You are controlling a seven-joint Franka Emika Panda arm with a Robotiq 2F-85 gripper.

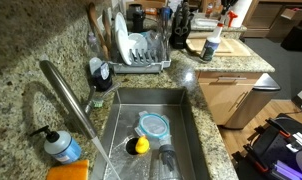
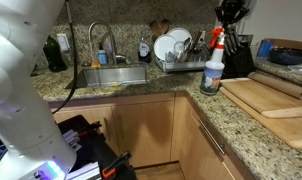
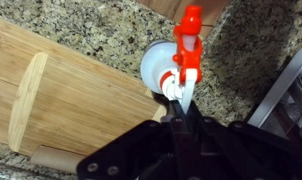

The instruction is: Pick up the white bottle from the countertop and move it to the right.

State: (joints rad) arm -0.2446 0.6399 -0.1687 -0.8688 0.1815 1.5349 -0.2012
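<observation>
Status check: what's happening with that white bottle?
Gripper looks shut on the trigger head, above. White bottle upright on countertop. Cutting board beside it.

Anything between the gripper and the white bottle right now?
Nothing: in the wrist view the gripper hangs right over the white spray bottle, at its red trigger head.

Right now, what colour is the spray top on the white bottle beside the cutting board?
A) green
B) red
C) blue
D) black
B: the white bottle carries a red trigger head, plain in the wrist view and in both exterior views.
</observation>
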